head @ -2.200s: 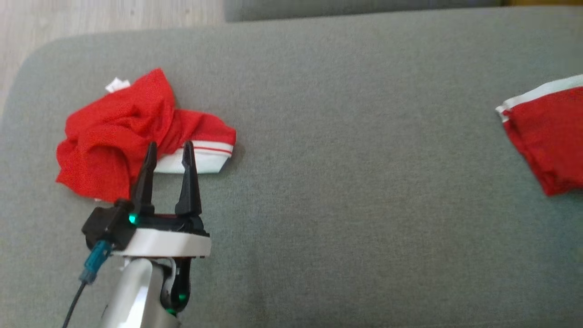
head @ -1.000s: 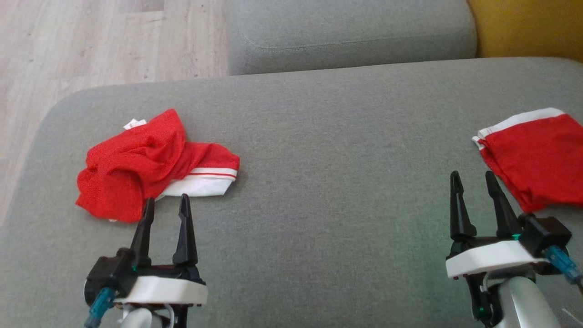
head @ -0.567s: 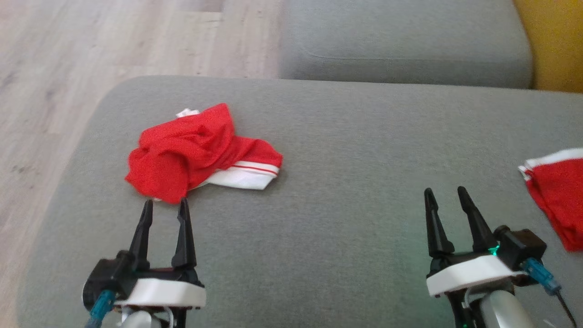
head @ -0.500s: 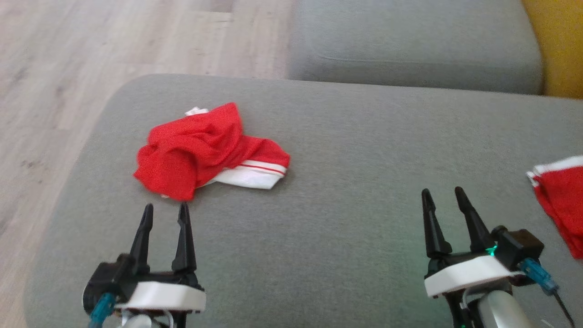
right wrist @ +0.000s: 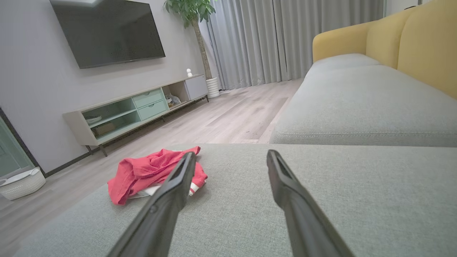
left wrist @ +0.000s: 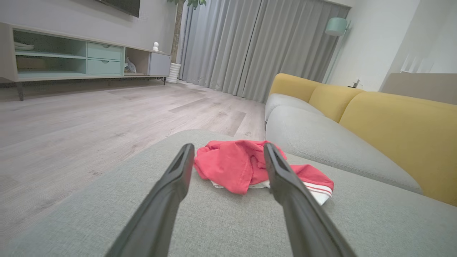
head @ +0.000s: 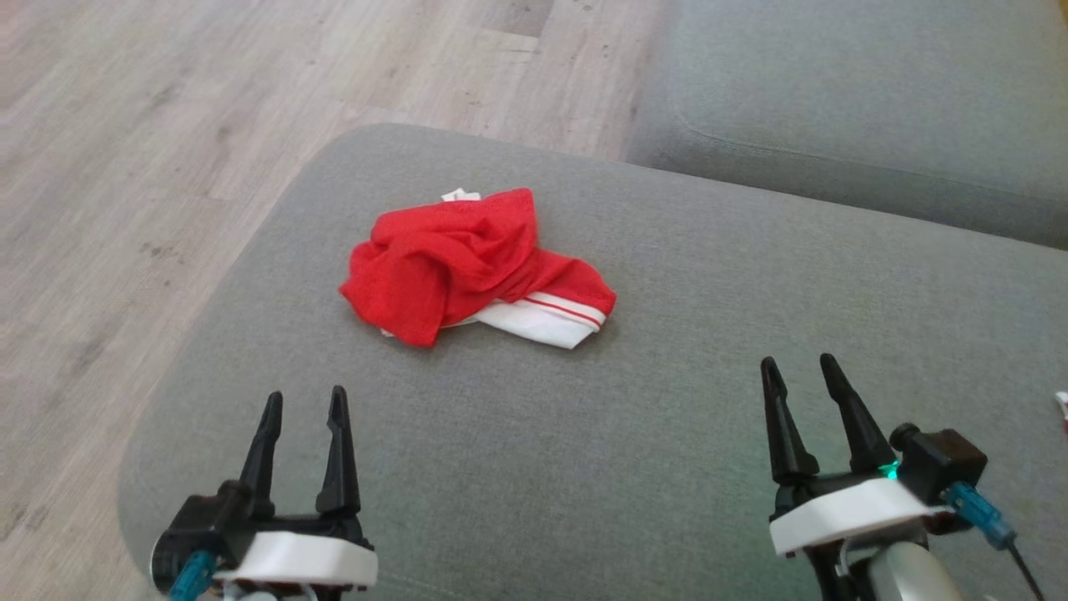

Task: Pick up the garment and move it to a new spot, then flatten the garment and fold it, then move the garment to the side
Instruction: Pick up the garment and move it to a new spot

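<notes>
The head view looks down on the grey cushion (head: 667,275). Both wrist views skim low across it, sharing the garment (left wrist: 228,166).

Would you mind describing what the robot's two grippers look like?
The left gripper and right gripper each have two long, tapered black jaws on a black base with a white collar. A teal connector plugs into a black block on each; the right one shows a dark cable and a green light.
</notes>
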Motion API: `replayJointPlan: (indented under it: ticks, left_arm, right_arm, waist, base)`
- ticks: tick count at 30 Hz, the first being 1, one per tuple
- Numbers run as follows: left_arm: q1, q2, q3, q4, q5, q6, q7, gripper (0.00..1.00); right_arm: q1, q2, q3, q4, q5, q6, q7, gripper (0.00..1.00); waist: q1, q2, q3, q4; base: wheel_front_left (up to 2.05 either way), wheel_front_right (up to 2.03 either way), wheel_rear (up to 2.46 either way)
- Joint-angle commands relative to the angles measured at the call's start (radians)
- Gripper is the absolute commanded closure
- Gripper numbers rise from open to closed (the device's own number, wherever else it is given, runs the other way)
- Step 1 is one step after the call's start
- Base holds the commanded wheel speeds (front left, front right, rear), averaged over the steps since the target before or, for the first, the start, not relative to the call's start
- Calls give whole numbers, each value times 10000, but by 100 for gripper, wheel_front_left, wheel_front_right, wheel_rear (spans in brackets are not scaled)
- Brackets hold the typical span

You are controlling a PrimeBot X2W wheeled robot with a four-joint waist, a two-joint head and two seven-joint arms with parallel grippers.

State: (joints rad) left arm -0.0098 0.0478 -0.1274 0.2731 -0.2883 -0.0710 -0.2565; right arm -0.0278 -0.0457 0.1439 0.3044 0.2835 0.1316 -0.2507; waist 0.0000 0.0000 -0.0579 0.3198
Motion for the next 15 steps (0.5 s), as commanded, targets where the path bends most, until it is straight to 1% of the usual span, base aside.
replayJointPlan:
  ticks: [1,4,7,11,13,14,15]
  left_arm:
    - [-228,24,346,-294,100,-33,-53,0]
    - [-281,24,378,-293,141,-66,-53,0]
    - [-330,24,425,-282,196,-84,-53,0]
    - [-717,56,305,-66,343,-205,-53,0]
    - [-1429,217,-17,369,523,-325,62,0]
    - [-1429,217,-17,369,523,-325,62,0]
    - [-1759,310,-160,553,609,-363,198,0]
  right_arm:
    - [-274,-45,153,-312,95,-9,-110,0]
    - [-258,-45,172,-304,179,-9,-110,0]
    - [-291,-45,243,-297,170,-9,-110,0]
    - [-521,-45,112,-349,65,-9,-110,0]
    - [-721,-45,-28,-429,-110,-9,-110,0]
    - [-721,-45,-28,-429,-110,-9,-110,0]
    - [-792,-45,-73,-463,-156,-9,-110,0]
  waist:
    - [0,0,36,168]
    - [0,0,85,237]
    - [0,0,204,148]
    - [0,0,661,-175]
    - [0,0,1149,-459]
    - [0,0,1149,-459]
    - [0,0,1353,-564]
  base:
    - [0,0,0]
    - [0,0,0]
    - [0,0,0]
    - [0,0,0]
    - [0,0,0]
    - [0,0,0]
    - [0,0,0]
